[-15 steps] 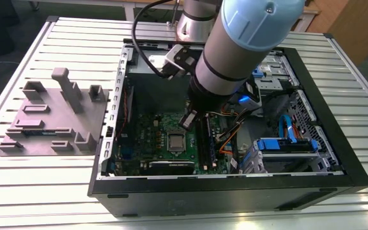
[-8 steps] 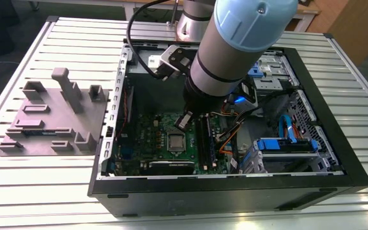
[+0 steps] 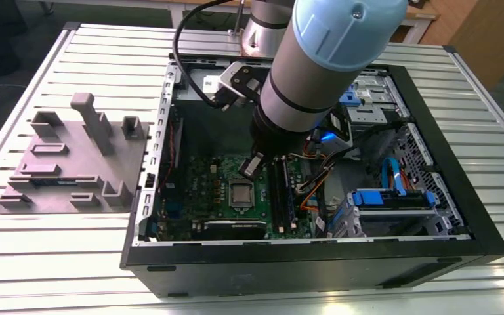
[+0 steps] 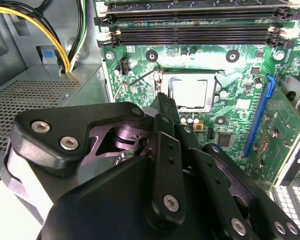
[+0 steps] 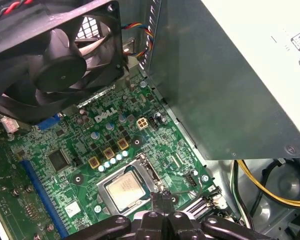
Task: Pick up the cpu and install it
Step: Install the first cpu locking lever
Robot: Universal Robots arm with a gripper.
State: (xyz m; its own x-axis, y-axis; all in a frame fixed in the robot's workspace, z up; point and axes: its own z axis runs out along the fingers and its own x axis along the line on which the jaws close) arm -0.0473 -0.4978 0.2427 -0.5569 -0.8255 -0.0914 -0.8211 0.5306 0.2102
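A: Where is the cpu point(image 5: 126, 192)?

B: Seated flat in its socket on the green motherboard point(image 5: 80, 145), metal frame around its edges, top bare. In the second wrist view it point(image 4: 189, 92) lies just past the gripper point(image 4: 162, 100).

A: And the gripper's fingers?

B: Pressed together, holding nothing, their tips above the socket's edge, just beside the chip.

A: Room around the socket?

B: Tight. The black fan point(image 5: 57, 60) hangs over the board on one side, the grey power-supply box point(image 5: 230, 85) walls off another, and the memory slots point(image 4: 195, 27) run along a third. In the exterior view the arm point(image 3: 309, 85) reaches down into the open case point(image 3: 322, 269).
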